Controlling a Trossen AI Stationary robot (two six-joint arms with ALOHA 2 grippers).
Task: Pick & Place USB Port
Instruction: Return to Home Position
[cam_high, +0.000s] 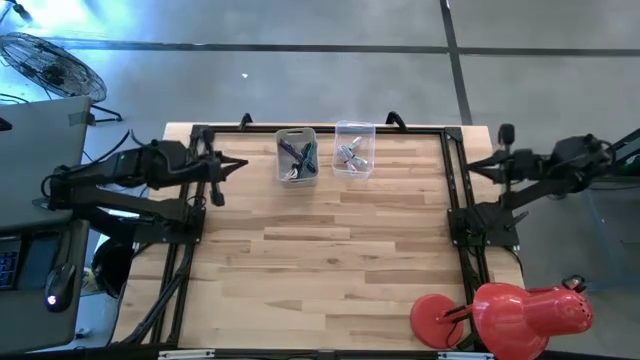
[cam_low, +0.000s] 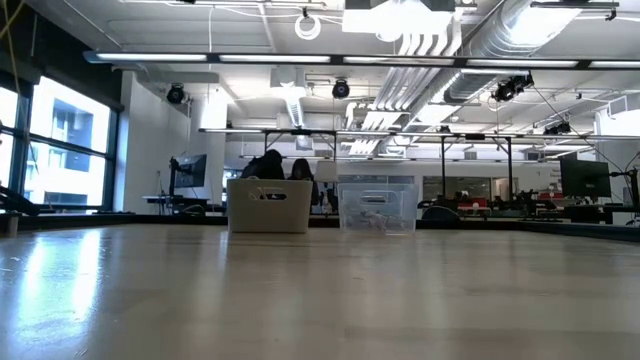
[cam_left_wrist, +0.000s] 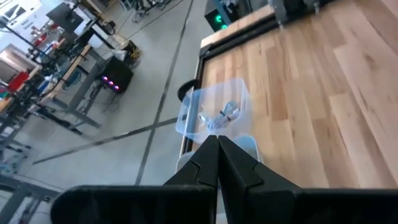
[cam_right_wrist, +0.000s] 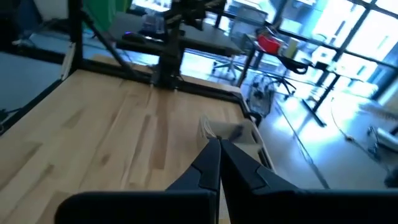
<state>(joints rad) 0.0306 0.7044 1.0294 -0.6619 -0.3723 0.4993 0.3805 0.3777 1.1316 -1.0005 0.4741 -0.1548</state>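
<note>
With dark charger cables (cam_high: 296, 152) in the grey bin (cam_high: 279, 155) and pale ones (cam_high: 352, 156) in the transparent bin (cam_high: 355, 125) at the wooden table's (cam_high: 330, 260) far edge, sorting looks done, only homing left; left gripper (cam_left_wrist: 217, 138) and right gripper (cam_right_wrist: 219, 143) pinched closed, empty, at the table's sides.

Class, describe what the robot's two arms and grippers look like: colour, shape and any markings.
The left arm and right arm are both matte black, each built of chunky jointed segments. The left gripper and right gripper look alike: two flat dark fingers that narrow from a broad base to a wedge-shaped tip. No markings or coloured parts show on either.
</note>
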